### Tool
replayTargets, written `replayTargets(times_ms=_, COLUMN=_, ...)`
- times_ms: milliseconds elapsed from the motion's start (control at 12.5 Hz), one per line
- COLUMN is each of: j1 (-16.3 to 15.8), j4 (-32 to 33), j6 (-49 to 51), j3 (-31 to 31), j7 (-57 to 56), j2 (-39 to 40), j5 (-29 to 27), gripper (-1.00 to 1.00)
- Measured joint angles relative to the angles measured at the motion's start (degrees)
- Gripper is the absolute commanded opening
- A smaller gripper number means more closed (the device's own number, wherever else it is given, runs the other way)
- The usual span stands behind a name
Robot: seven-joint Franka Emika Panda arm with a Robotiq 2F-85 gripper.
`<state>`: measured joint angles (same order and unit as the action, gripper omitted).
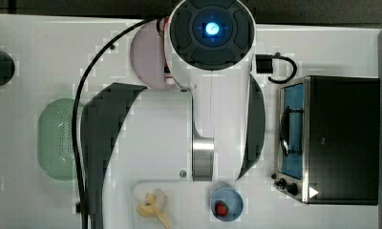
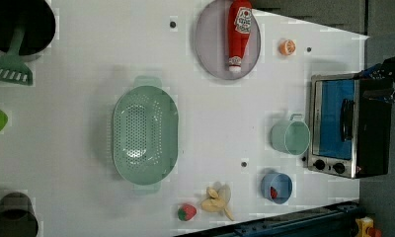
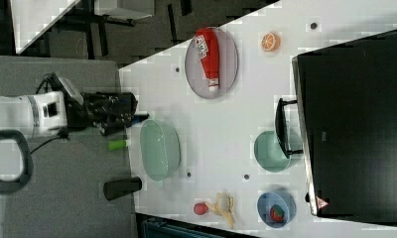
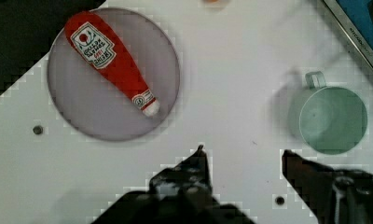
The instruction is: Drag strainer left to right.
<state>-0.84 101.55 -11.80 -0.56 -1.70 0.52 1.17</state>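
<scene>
Hovering above white table (image 4: 236,70), gripper (image 4: 243,158) spreading its two dark fingers apart — nothing between them. Strainer (image 2: 145,134) sitting flat on table toward the left view's left, well apart from gripper — mug (image 2: 290,137) and toaster oven (image 2: 346,126) lying toward the left view's right.

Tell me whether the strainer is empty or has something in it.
Empty. In the left view the strainer sits upright on the table, its perforated base fully visible with nothing inside.
</scene>
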Motion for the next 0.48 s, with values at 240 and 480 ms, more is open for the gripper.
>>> replayTargets(times_ms=240, j1=0.18, j4=15.95, j6=9.75, j3=-0.31, j7=6.34, j2=-17.18, j5=-1.2, gripper=0.99)
replayTargets(times_ms=480, j1=0.55, j4=15.16, j6=6.96, j3=1.95, j7=8.99, j2=-25.64, j5=-2.13, gripper=1.0)
